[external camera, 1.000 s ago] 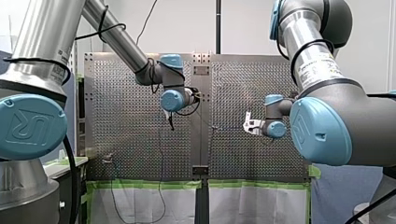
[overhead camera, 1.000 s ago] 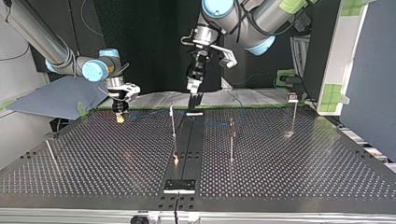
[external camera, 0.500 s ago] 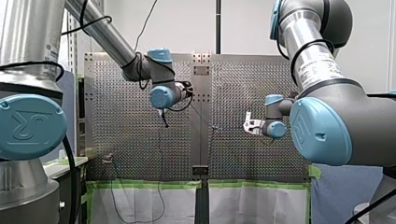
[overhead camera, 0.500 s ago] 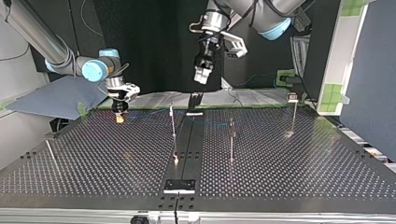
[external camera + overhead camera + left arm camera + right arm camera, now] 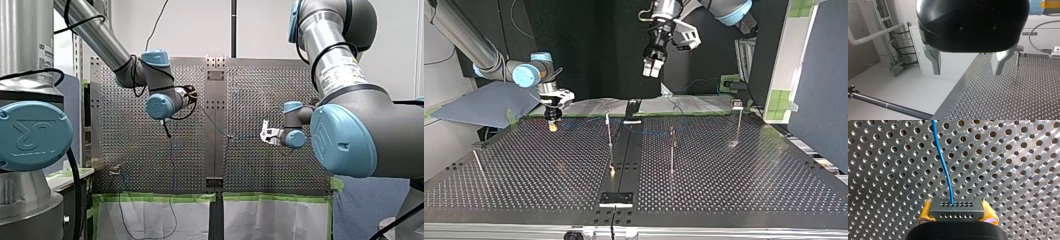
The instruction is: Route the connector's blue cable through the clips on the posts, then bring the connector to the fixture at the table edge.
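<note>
Dark curtains back the perforated desk, seen from across it. At the far left of this top view, my right gripper sits low over the surface. The right wrist view shows its yellow pads clamped on the sides of the grey connector, with the blue cable running straight out of it over the holes.

My left gripper hangs high above the far middle. Its metal fingers are spread and nothing is between them.

A faint blue line passes the thin post towards the next post. Whether it sits in either clip is too small to tell.

I judge the routing to be unfinished, with the free gripper due to come down and guide the cable. To do that well:

- Lower it with the fingers astride the cable, just beside a post rather than mid-span.
- Grip lightly, so the cable can slide.
- Press it squarely into the clip.
- Have the right gripper keep its firm hold and give a little slack, so the pull neither bends the post nor twists the connector out of the pads.
</note>
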Robot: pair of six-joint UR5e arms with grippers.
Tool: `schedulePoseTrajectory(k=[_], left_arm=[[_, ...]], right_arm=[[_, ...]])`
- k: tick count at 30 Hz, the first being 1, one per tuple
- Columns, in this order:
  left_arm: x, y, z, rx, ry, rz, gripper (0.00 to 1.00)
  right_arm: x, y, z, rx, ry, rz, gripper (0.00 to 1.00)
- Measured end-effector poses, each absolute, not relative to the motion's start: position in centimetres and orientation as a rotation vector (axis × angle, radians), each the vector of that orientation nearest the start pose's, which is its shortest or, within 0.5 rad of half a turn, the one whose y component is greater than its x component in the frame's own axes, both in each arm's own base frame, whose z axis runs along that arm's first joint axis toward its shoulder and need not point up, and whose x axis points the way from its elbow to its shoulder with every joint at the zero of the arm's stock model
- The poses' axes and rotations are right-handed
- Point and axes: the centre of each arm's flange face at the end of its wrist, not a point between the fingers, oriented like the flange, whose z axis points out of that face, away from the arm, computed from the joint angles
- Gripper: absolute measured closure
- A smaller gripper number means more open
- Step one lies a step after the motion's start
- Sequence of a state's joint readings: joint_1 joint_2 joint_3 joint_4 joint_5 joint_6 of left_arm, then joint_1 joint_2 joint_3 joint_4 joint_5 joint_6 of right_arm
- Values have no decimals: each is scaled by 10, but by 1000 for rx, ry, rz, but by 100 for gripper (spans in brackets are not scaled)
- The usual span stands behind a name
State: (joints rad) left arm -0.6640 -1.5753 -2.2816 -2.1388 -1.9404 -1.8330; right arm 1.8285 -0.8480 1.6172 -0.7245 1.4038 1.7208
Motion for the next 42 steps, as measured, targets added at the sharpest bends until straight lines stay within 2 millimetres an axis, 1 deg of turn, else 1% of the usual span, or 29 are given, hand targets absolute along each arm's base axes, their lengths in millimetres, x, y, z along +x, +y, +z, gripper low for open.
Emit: schedulePoseTrajectory(k=[2,5,15,19,23,37,42], left_arm=[[264,-330,254,-55,1331,-551,0],[259,-324,237,-43,1371,-531,0],[236,-301,170,22,1549,-421,0],[225,-292,152,37,1594,-399,0],[222,-289,148,39,1598,-397,0],[231,-294,157,8,1532,-427,0],[231,-293,156,7,1535,-423,0]], right_arm=[[313,-596,104,1505,-1146,1594,98],[313,-596,104,1507,-1147,1593,98],[314,-596,103,1510,-1147,1591,98],[314,-596,104,1510,-1147,1591,98],[314,-595,103,1511,-1147,1591,98],[314,-595,103,1511,-1147,1590,98],[306,-598,106,1500,-1169,1564,98]])
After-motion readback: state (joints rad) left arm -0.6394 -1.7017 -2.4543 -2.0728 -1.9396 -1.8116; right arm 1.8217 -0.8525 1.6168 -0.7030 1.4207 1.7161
